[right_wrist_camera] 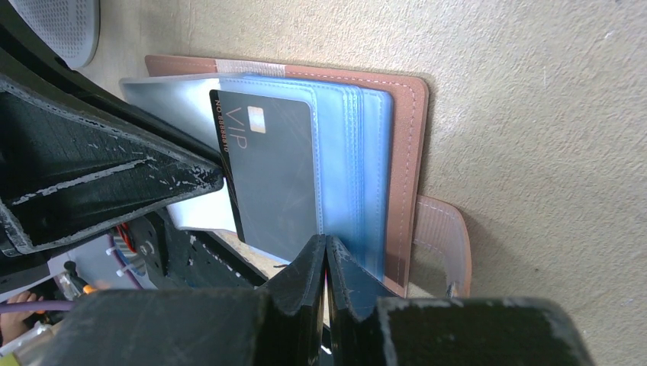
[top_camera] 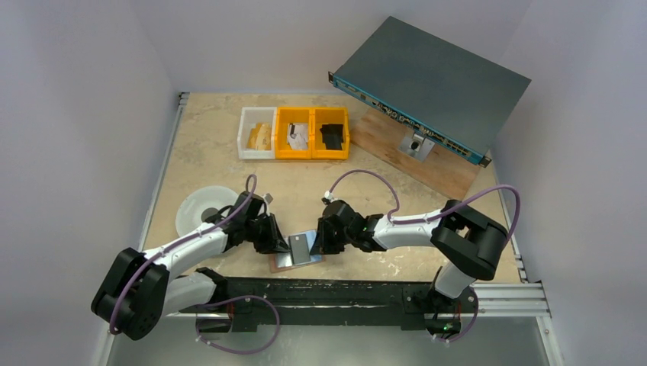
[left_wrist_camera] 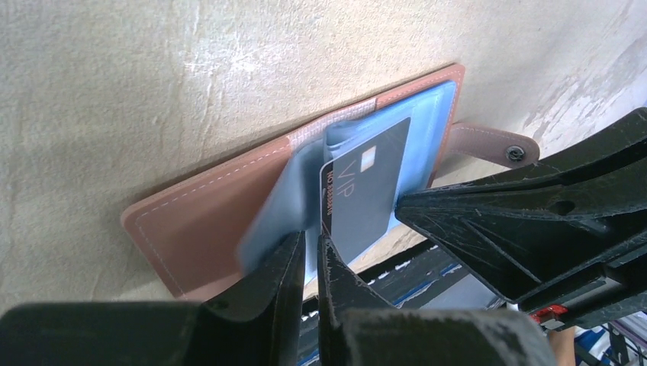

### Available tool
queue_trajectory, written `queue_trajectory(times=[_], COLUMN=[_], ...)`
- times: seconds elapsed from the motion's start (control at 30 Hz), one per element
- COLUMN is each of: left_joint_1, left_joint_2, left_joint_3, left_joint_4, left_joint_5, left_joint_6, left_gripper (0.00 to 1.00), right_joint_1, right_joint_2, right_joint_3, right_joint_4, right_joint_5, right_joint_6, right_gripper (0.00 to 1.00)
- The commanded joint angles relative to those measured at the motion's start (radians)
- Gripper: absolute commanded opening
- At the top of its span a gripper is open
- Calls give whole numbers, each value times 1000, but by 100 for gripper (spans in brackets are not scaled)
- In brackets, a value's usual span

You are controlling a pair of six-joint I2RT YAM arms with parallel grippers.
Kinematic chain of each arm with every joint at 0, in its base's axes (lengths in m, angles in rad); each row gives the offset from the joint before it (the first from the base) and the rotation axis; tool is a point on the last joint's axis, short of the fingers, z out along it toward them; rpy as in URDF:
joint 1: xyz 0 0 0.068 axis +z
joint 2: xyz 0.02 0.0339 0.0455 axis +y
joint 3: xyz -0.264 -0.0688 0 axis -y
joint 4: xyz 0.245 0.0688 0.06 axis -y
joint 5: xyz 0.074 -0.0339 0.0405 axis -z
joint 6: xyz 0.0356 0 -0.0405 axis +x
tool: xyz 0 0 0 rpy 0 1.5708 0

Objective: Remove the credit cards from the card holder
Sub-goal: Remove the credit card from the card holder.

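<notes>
The card holder lies open near the table's front edge, between both grippers. It is pinkish-tan leather with pale blue sleeves and a snap tab. A grey-silver credit card marked "VIP" stands partly out of a sleeve and also shows in the right wrist view. My left gripper is shut on a blue sleeve page at the card's left. My right gripper is shut on the card's edge where it meets the blue sleeves. In the top view, the left gripper and right gripper flank the wallet. No yellowish card shows.
A white bin and two yellow bins stand at the back. A white round dish lies left of the left arm. A grey electronics box rests on a wooden board at the back right. A black rail runs along the front edge.
</notes>
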Motion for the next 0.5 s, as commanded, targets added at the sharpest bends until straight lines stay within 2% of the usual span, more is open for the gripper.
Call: queue_trajectory(times=[0.0,0.17,0.33,0.47], left_joint_1=[15,16,16,15], left_joint_2=[-20,-16,17,44], left_joint_3=[22,11,-12,-22], left_joint_4=[-15,33,105,142], left_joint_5=[-12,22,72,81], left_joint_6=[32,16,-4,-18], left_gripper=[12,12,17,13], right_joint_1=[-7,-7,-7,-7], right_joint_2=[29,40,48,50], right_joint_3=[-7,-5,0,5], right_joint_4=[-90,-82,-78,-82], right_joint_5=[62,55,49,49], right_joint_6=[-14,-16,-20,-22], right_gripper=[5,5,5,5])
